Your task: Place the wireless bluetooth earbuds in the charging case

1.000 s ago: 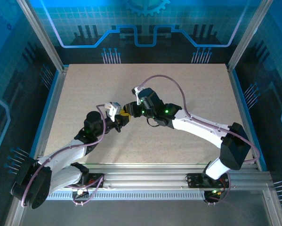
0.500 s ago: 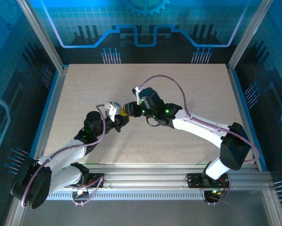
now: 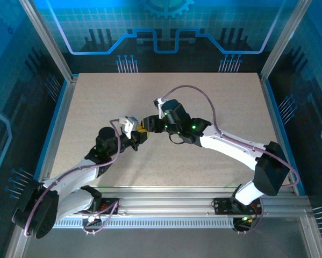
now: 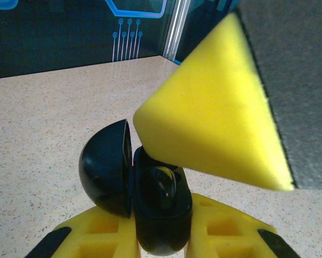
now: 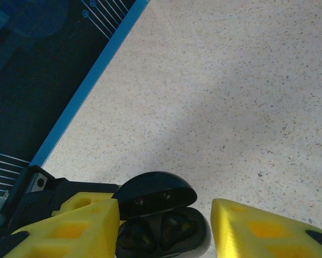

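Sitting low in the middle of the right wrist view, the charging case [image 5: 156, 194] is a round, glossy black shell with its domed lid swung up on the hinge. In the moulded wells of its lower half lie two black wireless bluetooth earbuds [image 5: 169, 230], smooth and shiny, side by side. The right claw [image 5: 163, 228] stands partly spread, its matte yellow wedge-shaped fingers [image 5: 257, 234] flanking the case at the lower left and lower right of the frame; whether they touch the shell I cannot tell.

In the left wrist view the left claw [image 4: 161, 231] is clamped narrow on the case's lower half at the bottom centre of the frame, yellow ribbed fingers [image 4: 225, 226] pressed to either side. The lid stands upright at the left of the case body, and one earbud glints inside the opening. A large yellow foam-like wedge of the right claw fills the upper right, its tip at the case's open mouth.

In the top view both claws meet left of centre on the pale, speckled, stone-like bench [image 3: 220, 102].
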Robot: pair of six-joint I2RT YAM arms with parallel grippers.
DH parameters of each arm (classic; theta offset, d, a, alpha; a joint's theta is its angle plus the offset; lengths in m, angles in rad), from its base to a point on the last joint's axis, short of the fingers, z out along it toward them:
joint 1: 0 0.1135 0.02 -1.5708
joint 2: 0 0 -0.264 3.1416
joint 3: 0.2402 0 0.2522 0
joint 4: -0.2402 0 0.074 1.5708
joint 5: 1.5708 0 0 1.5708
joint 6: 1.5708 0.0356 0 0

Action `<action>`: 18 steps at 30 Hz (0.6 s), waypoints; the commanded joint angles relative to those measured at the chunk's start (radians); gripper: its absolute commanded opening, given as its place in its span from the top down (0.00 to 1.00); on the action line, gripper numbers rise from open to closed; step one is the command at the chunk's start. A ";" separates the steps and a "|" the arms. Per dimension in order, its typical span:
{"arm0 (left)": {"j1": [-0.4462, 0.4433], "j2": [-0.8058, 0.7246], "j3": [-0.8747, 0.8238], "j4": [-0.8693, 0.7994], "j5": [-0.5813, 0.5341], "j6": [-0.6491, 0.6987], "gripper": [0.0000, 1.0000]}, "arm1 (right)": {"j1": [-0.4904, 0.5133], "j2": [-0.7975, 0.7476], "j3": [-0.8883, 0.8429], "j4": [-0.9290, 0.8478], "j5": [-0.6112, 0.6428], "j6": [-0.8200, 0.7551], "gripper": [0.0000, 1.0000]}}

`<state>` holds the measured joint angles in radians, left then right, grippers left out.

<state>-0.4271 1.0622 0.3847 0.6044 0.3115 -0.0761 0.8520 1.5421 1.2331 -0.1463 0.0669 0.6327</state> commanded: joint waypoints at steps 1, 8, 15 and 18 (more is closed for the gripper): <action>0.005 -0.030 0.004 0.031 0.009 0.016 0.88 | -0.013 -0.034 -0.014 0.037 -0.024 0.022 0.51; 0.005 -0.047 -0.009 0.037 0.017 0.023 0.88 | -0.021 -0.071 -0.022 0.044 -0.035 0.026 0.51; 0.006 -0.076 -0.030 0.047 0.068 0.085 0.88 | -0.073 -0.153 -0.021 0.007 -0.153 -0.002 0.49; 0.006 -0.084 -0.030 0.037 0.093 0.120 0.88 | -0.120 -0.151 0.013 -0.065 -0.289 -0.009 0.50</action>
<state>-0.4271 0.9993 0.3637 0.6174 0.3515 -0.0154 0.7685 1.4014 1.2118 -0.1543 -0.0856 0.6426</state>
